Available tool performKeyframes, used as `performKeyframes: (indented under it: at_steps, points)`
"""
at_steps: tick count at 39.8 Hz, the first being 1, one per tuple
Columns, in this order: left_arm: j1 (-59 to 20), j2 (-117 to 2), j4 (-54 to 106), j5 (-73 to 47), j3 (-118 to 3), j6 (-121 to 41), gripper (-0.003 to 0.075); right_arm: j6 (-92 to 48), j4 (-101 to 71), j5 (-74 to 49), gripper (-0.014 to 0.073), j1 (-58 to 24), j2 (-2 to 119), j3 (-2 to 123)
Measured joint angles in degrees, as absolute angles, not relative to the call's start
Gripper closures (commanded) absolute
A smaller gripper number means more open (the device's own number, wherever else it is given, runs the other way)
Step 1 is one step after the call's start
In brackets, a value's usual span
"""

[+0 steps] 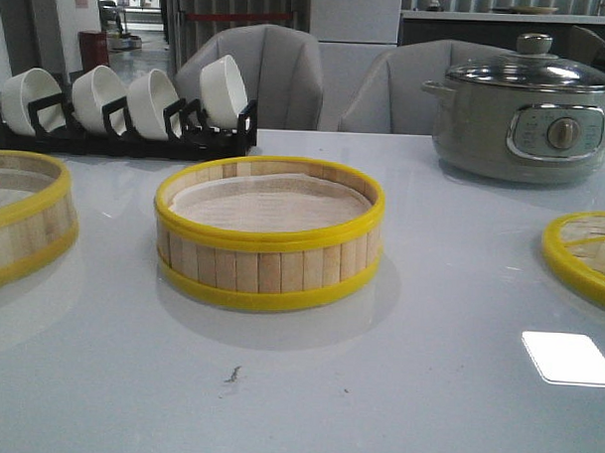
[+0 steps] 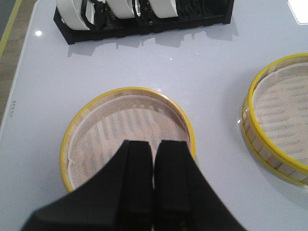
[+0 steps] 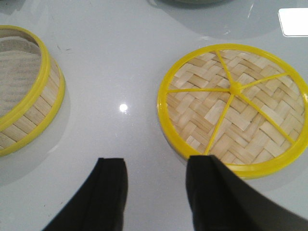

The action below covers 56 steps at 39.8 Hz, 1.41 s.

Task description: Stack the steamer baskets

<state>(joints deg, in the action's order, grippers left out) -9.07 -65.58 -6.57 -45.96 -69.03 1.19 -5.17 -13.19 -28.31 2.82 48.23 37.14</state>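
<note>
Hovering at the very start of the stacking, judging by how things are lying: nothing set on anything yet. Sitting mid-tabletop [image 1: 307, 386] is the centre steamer basket [image 1: 268, 233], upright, paper liner inside. Resting near the left edge, well apart from it, is the left steamer basket [image 1: 20, 217], also lined. Lying flat on the right side is the woven lid [image 3: 234, 109], yellow spokes up.

Hanging above the near rim of the left steamer basket is the left pincer [image 2: 154, 187], jaws pressed together, gripping nothing. Waiting just short of the lid is the right pincer [image 3: 156, 192], jaws spread wide, empty, the right-hand finger [image 3: 207, 187] overlapping the lid's near rim in the wrist view; no contact, the finger being well above it.

Standing behind, out of the way: a black rack of white bowls [image 1: 128, 106] and a grey-green pot [image 1: 525, 120].

Calling next, most likely, for opening the left jaws, straddling the basket wall at the near rim, clamping, lifting clear, then lowering concentric onto the centre basket. Saving the lid for last.
</note>
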Motion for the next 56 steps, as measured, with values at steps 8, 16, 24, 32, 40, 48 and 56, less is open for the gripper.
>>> performKeyframes:
  at_steps: [8,16,24,32,40,48,56]
  points:
    - [-9.1,-66.0,-6.1,-46.0,-69.0,1.2,0.0511,-4.8,-13.2,-28.1,0.0148,2.8,48.2,37.1]
    - [-9.1,-70.1,-5.4,-46.7,-69.0,1.2,0.0279,-4.8,-13.2,-26.8,0.0148,2.8,48.2,37.1]
    - [-9.1,-76.5,-1.9,-47.3,-69.0,1.2,0.0277,-4.8,-13.2,-26.8,0.0148,2.8,48.2,37.1]
    - [-9.3,-83.9,0.0,-43.9,-69.0,1.2,0.0277,-4.8,-13.1,-26.5,0.0148,2.8,48.2,37.1]
    - [-9.3,-91.1,0.8,-39.8,-69.0,1.2,0.0277,-4.8,-13.1,-26.4,0.0148,2.8,48.2,37.1]
    - [-9.3,-97.7,1.6,-36.8,-70.3,1.2,0.0277,-4.7,-13.1,-26.1,0.0148,2.8,48.2,37.1]
    - [-9.3,-103.4,2.2,-36.0,-73.5,1.2,0.0277,-4.7,-13.1,-25.8,0.0148,2.8,48.2,37.1]
